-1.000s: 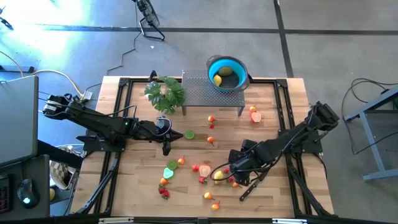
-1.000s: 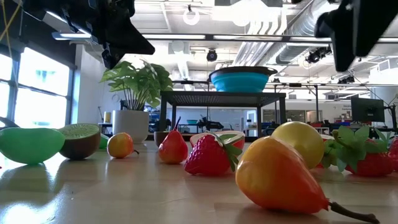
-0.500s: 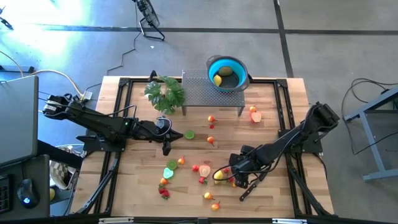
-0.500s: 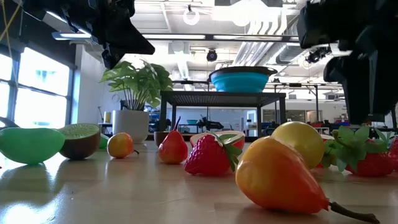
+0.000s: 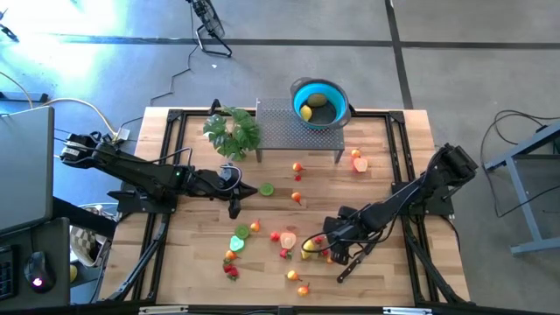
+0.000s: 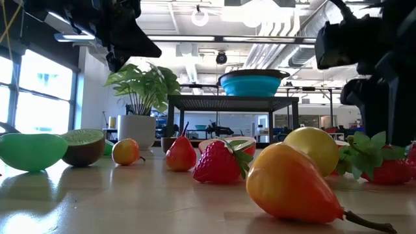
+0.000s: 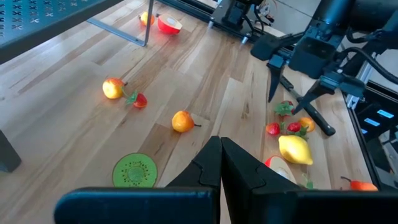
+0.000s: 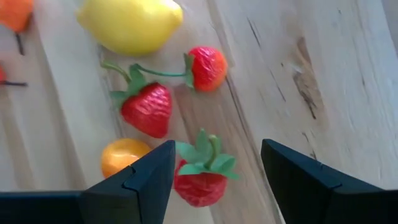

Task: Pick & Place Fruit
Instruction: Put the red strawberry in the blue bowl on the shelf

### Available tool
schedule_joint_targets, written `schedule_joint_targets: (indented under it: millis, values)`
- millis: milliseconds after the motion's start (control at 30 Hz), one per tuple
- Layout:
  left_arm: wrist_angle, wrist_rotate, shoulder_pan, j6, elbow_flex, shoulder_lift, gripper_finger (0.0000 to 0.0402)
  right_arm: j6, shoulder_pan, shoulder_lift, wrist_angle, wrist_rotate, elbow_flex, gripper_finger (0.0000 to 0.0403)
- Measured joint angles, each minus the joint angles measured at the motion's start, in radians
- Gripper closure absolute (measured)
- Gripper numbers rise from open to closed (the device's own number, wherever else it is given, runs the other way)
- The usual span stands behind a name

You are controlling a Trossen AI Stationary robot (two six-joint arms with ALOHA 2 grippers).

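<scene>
My right hand sits low over the fruit cluster, lower centre-right of the high view, fingers partly open with nothing gripped. In the right wrist view a strawberry with green leaves lies between the two fingers on the wooden counter; a small orange fruit just beside it, a second strawberry and a smaller red one beyond, then the yellow lemon

My left hand hangs over the counter left of centre in the high view, fingers pressed together, holding nothing. A green kiwi slice lies just to its right

Other fruit is scattered across the lower middle of the high view: a green piece, red pieces, a pear-shaped orange-yellow piece. Two more pieces sit right of the rack

The blue bowl stands on the rack at upper centre, a lemon and a brownish fruit inside. The leafy plant stands left of the rack
</scene>
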Motion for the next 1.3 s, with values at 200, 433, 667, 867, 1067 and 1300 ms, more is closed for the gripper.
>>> schedule_joint_targets:
  millis: [200, 433, 667, 867, 1067, 1300]
  values:
    - [-0.002, 0.000, 0.000, 0.000, 0.000, 0.000, 0.0402, 0.010, 0.000, 0.000, 0.069, 0.000, -0.049, 0.0172]
    - [-0.019, 0.000, 0.000, 0.000, 0.000, 0.000, 0.0402, 0.026, 0.000, 0.000, 0.090, 0.002, -0.060, 0.0178]
    - [-0.019, 0.000, 0.000, 0.000, 0.000, 0.000, 0.0402, 0.026, 0.000, 0.000, 0.089, 0.001, -0.060, 0.0243]
    - [-0.020, 0.000, 0.000, -0.001, 0.000, 0.000, 0.0402, 0.027, 0.000, 0.000, 0.089, 0.000, -0.059, 0.0314]
    - [-0.020, 0.000, 0.000, 0.000, 0.000, 0.000, 0.0402, 0.036, 0.000, 0.000, 0.090, -0.006, -0.060, 0.0371]
    - [-0.020, 0.000, 0.000, 0.000, 0.000, 0.000, 0.0402, 0.037, 0.000, 0.000, 0.090, -0.038, -0.060, 0.0398]
